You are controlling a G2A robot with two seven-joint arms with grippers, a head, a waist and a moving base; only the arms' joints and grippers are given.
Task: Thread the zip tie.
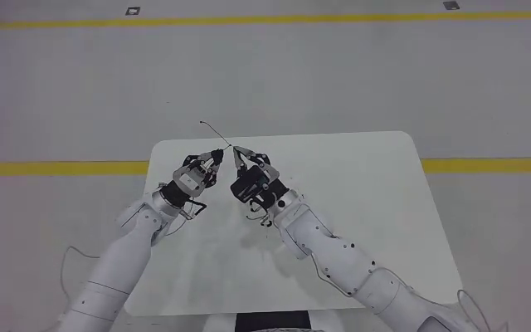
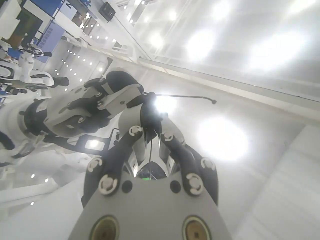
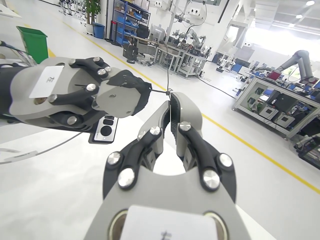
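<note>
Above the white table [image 1: 357,191] my two grippers meet tip to tip. The zip tie [image 1: 214,131] is a thin black strap that runs up and away from their tips. My left gripper [image 1: 221,155] comes in from the left and is shut on one end of the tie [image 2: 150,148]. My right gripper [image 1: 238,153] is shut on the strap [image 3: 167,71] just below its small head [image 3: 168,92]. In the right wrist view the left gripper [image 3: 149,91] pinches a short piece that leads to that head. In the left wrist view the right gripper [image 2: 147,97] holds the strap [image 2: 187,97] sideways.
The tabletop around and in front of both arms is bare white. Yellow floor lines [image 1: 75,168] run behind the table. A green bin [image 3: 33,46] and workbenches [image 3: 180,58] stand far off in the room.
</note>
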